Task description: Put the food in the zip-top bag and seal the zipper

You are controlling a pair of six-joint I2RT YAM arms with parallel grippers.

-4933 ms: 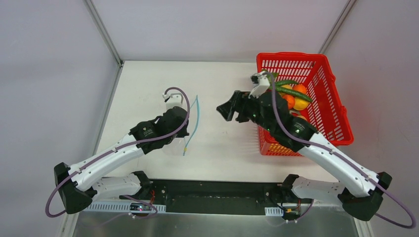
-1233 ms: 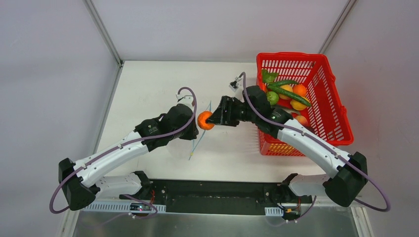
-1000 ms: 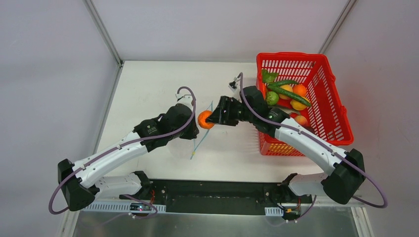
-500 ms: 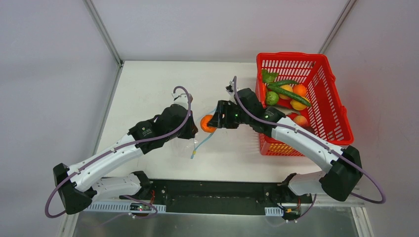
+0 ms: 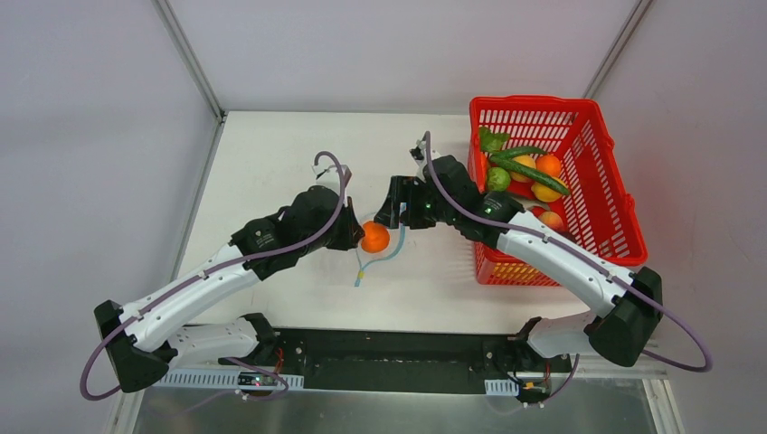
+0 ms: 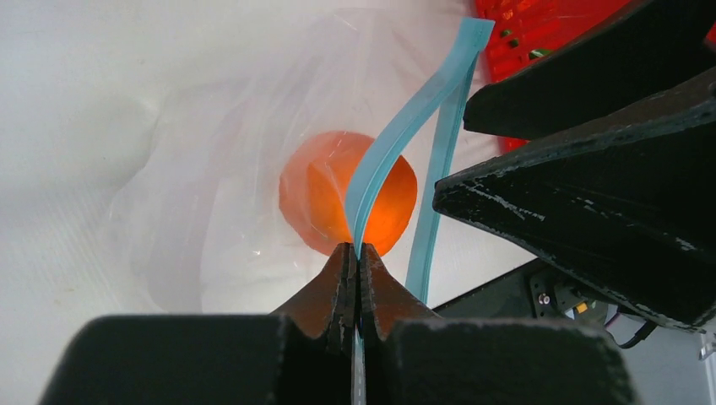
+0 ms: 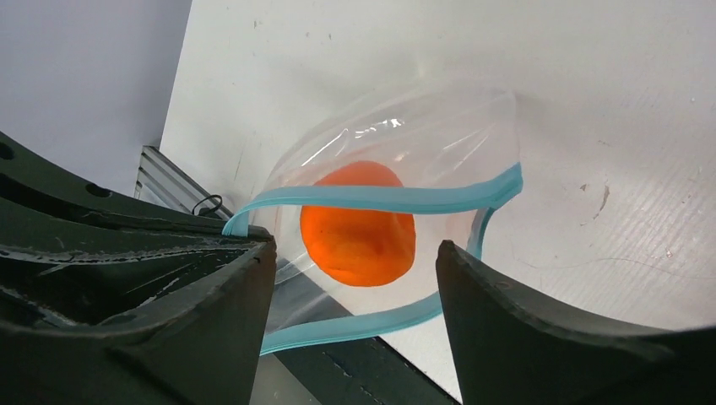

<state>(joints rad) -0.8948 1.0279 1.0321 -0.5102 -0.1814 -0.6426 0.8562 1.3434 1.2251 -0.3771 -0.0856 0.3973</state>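
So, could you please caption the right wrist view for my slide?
Open right gripper at the mouth of the clear zip-top bag, orange ball inside, teal zipper gaping.

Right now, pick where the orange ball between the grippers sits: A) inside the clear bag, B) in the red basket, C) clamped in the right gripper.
A: the orange ball lies behind the teal zipper inside the clear bag; the right gripper stands open, off it.

orange ball [image 6: 321, 198]: partly behind zipper [image 6: 397, 139] | basket [image 6: 523, 21]: cut off (top edge)
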